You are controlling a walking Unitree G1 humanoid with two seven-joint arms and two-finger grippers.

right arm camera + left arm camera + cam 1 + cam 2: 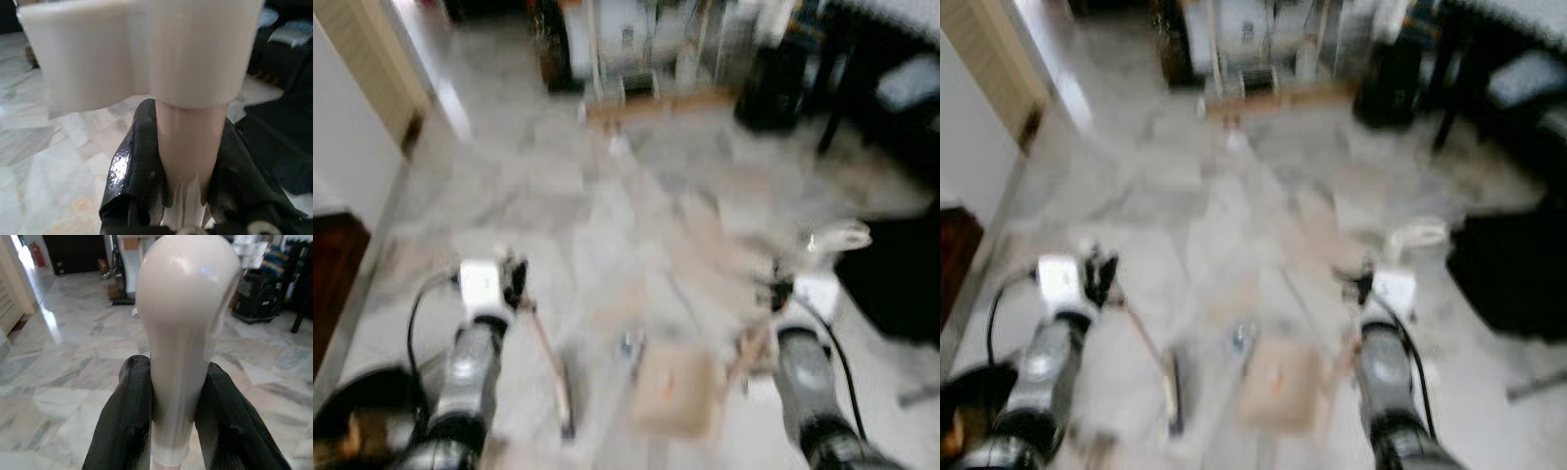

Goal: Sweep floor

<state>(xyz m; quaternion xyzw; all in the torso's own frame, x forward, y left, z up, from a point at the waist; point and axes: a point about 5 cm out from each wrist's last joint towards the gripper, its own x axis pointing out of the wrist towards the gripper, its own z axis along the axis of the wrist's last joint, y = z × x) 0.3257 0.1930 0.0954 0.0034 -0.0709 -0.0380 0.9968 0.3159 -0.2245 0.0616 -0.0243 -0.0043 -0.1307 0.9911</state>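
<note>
From the head, through blur, I see my left claw (pixel 516 279) carrying a thin broom handle (pixel 548 357) toward the marble floor (pixel 636 196), my right claw (pixel 778 294) a dustpan (pixel 674 390); I cannot tell if anything lies in it. In the left wrist view the fingers (pixel 124 431) clench a smooth, glossy grip: light, stiff, probably slippery. In the right wrist view the fingers (pixel 134 181) clamp the dustpan's pale stem below its collar, a sensible hold.
</note>
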